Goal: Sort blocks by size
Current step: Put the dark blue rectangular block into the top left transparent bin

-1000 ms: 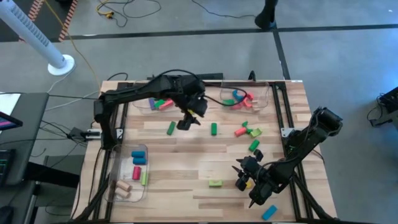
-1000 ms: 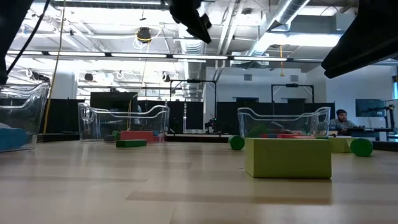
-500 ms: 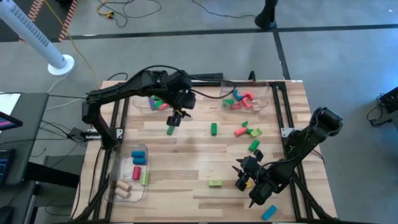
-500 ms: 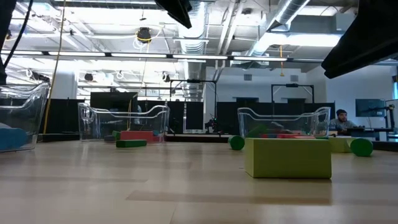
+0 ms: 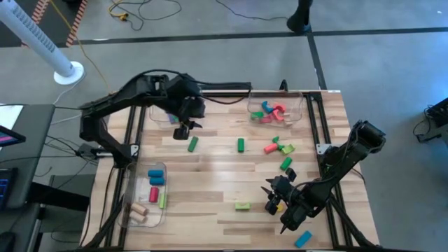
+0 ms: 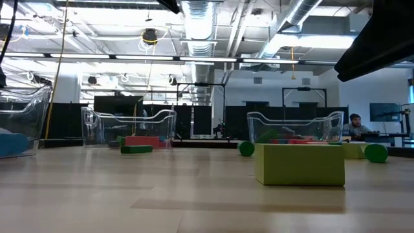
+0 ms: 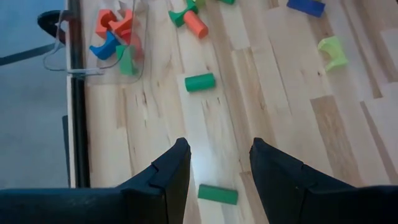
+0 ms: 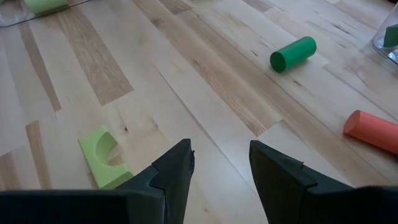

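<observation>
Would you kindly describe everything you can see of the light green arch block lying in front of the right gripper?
The light green arch block is a small matte rectangular piece with a half-round notch cut into one long side. It lies flat on the bare wooden table, alone and touching no other block. The right gripper sits just beside it with jaws apart and empty. From table height it shows as a plain green slab.

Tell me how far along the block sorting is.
Partly done: blocks already sit in the near-left bin and the far bins. Both end effectors are open and empty; the left end effector hangs by a green cylinder. Several loose blocks remain.
</observation>
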You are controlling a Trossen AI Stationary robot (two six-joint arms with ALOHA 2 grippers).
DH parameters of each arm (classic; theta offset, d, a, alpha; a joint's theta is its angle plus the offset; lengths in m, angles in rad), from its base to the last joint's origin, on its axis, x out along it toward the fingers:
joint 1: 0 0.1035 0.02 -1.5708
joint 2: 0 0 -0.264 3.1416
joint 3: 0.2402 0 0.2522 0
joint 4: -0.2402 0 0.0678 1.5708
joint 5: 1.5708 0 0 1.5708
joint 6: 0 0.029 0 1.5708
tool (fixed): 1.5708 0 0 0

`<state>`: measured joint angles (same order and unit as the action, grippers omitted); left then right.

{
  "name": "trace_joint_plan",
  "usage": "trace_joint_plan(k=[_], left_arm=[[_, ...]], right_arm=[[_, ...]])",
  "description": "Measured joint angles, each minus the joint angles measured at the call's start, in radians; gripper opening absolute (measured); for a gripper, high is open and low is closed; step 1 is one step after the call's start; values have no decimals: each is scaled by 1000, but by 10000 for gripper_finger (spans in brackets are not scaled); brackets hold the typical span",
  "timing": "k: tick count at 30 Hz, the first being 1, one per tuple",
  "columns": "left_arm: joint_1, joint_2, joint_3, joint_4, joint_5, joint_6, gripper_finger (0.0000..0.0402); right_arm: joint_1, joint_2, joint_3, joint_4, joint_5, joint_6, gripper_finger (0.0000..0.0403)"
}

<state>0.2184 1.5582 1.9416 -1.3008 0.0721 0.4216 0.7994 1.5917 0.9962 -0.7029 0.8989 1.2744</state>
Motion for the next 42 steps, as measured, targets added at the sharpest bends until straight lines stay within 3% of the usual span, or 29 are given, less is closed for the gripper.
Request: trace_joint_plan(k=[6, 18, 23, 31, 42], left_arm=[[13, -117, -149, 73, -1, -17, 158], [14, -559, -789, 564, 111, -152, 158], [-18, -678, -1013, 742, 145, -219, 158], [-120, -751, -1275, 1030, 195, -325, 158], [-304, -756, -1427, 1363, 193, -377, 158]], right_arm=[[4, 0, 0, 1, 0, 0, 189], [-9, 0, 0, 3, -2, -26, 189], [-30, 0, 0, 4, -6, -33, 189], [-50, 0, 0, 129, -22, -216, 189], [-117, 0, -1, 180, -26, -386, 189]])
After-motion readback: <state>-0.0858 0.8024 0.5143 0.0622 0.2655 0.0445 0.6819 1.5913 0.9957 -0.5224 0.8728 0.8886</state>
